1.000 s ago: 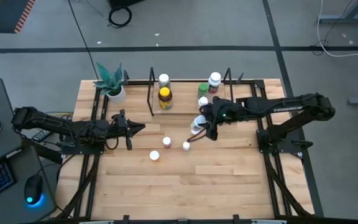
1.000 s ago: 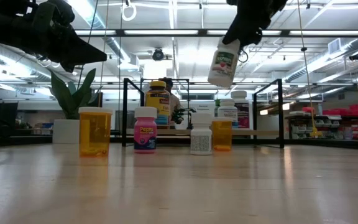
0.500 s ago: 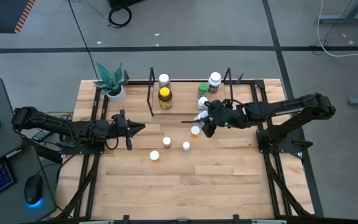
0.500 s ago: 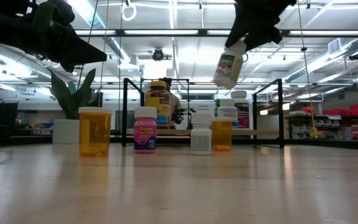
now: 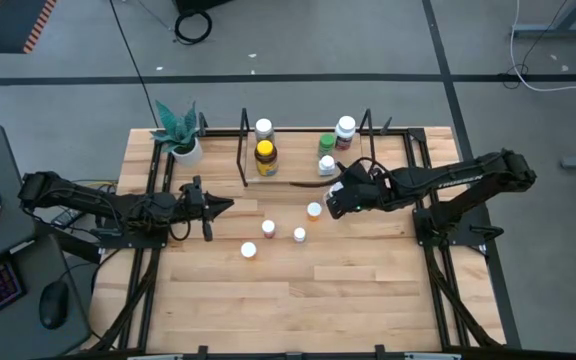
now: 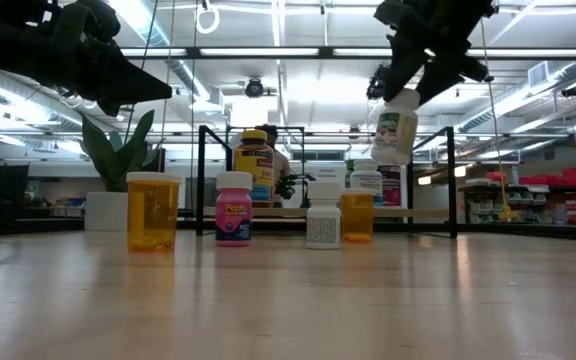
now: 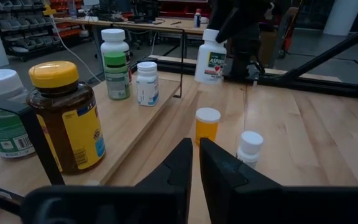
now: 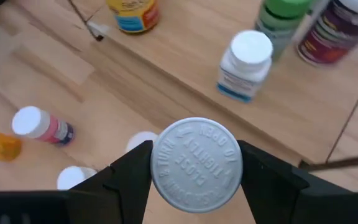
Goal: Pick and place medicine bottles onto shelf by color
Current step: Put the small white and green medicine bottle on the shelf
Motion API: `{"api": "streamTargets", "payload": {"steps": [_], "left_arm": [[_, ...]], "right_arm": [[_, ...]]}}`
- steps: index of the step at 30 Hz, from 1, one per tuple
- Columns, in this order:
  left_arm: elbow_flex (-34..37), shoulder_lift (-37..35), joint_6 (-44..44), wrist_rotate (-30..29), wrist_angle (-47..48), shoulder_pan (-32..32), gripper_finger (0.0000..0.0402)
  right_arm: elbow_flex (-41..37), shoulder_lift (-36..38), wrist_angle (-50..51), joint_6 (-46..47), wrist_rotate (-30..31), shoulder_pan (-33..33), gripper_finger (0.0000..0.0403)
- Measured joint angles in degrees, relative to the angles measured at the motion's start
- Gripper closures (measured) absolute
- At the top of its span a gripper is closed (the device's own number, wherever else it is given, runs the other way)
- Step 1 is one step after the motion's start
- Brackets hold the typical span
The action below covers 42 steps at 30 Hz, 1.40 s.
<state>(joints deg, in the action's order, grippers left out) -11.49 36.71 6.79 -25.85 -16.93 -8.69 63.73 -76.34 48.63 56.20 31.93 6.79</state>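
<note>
My right gripper point(image 5: 340, 200) is shut on a white bottle with a white cap point(image 6: 396, 125), lifted in front of the shelf's right half. The shelf point(image 5: 293, 172), with black end frames, carries an amber bottle with a yellow lid point(image 5: 265, 155), a green-capped bottle point(image 5: 326, 143) and three white-capped ones. On the table before it stand two orange bottles point(image 6: 153, 210) point(image 6: 356, 215), a pink one point(image 6: 233, 208) and a small white one point(image 6: 323, 225). My left gripper point(image 5: 223, 207) hovers shut at the table's left, level, pointing right. My right gripper pinches the white bottle at its cap point(image 8: 196, 160), one finger point(image 8: 126, 171) on each side of it. The fingers come from above, slanting down. The bottle hangs below them, lifted clear of the table and nearly upright, label point(image 7: 211, 57) showing.
A white pot with a green plant point(image 5: 180, 135) stands at the far left corner beside the shelf. Black rails point(image 5: 153, 260) run along both table sides. The near half of the wooden table point(image 5: 298, 300) holds no objects.
My right gripper has carried the white bottle a little toward the table's right. The bottle has swung from tilted to nearly upright and hangs a little lower.
</note>
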Motion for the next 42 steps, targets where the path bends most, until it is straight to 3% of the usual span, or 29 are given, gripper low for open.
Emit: {"api": "streamTargets", "payload": {"steps": [12, 42], "left_arm": [[0.00, 0.00, 0.04, 0.00, 0.00, 0.00, 0.0369], [0.00, 0.00, 0.03, 0.02, -0.02, 0.00, 0.0371]], "right_arm": [[0.01, -0.52, 14.12, 14.51, 3.76, -0.60, 0.0178], [0.01, -3.45, 15.93, 18.70, 4.65, -2.32, 0.0178]]}}
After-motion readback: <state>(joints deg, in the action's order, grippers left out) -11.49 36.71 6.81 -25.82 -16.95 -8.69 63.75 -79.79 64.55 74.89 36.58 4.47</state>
